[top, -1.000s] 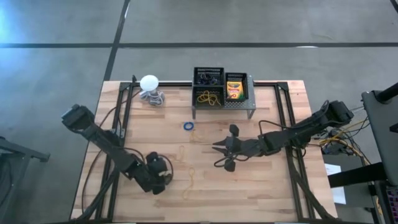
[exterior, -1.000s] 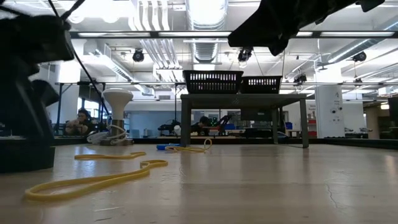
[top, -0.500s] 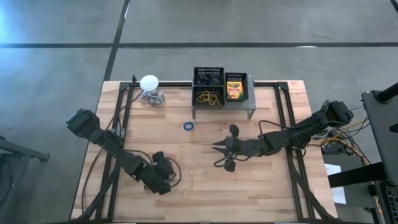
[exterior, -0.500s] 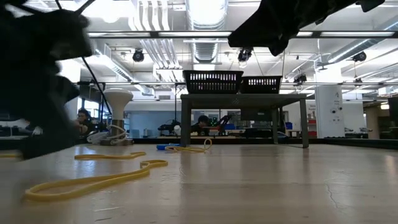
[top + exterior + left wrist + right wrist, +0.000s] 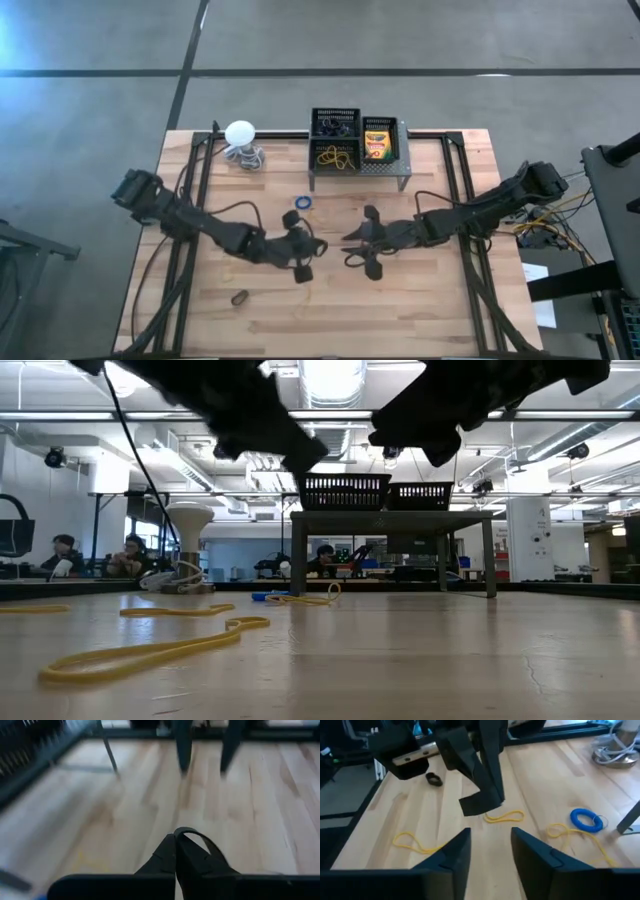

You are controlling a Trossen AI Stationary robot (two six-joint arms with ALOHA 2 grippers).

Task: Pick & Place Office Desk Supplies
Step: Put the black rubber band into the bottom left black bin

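My left gripper (image 5: pixel 303 250) hangs above the table's middle, shut on a thin dark loop (image 5: pixel 200 839). In the low view it is high off the wood (image 5: pixel 295 455). My right gripper (image 5: pixel 352 248) floats just to its right, open and with nothing in it (image 5: pixel 490 845). Yellow loops (image 5: pixel 504 816) (image 5: pixel 415 842) and a blue loop (image 5: pixel 303 201) lie flat on the table. Another dark loop (image 5: pixel 240 297) lies near the front left. Black mesh bins (image 5: pixel 335 125) and a crayon box (image 5: pixel 377 142) sit on the grey stand (image 5: pixel 400 165) at the back. My left gripper pinches the thin dark loop at one spot of its band (image 5: pixel 178 833) between the shut fingertips. The rest of the loop arches out beside the fingers, clear of the table. The fingers (image 5: pixel 482 795) slant downward.
A white ball with a coiled cord (image 5: pixel 241 135) stands at the back left. Dark rails (image 5: pixel 195 200) (image 5: pixel 462 190) run along both sides of the tabletop. People sit in the room beyond the table (image 5: pixel 130 555).
My left gripper has risen from the near left part of the table and swung toward the right and far side. It now hangs at the table's middle, close to my right gripper. A small dark loop shows on the wood where the left gripper stood.
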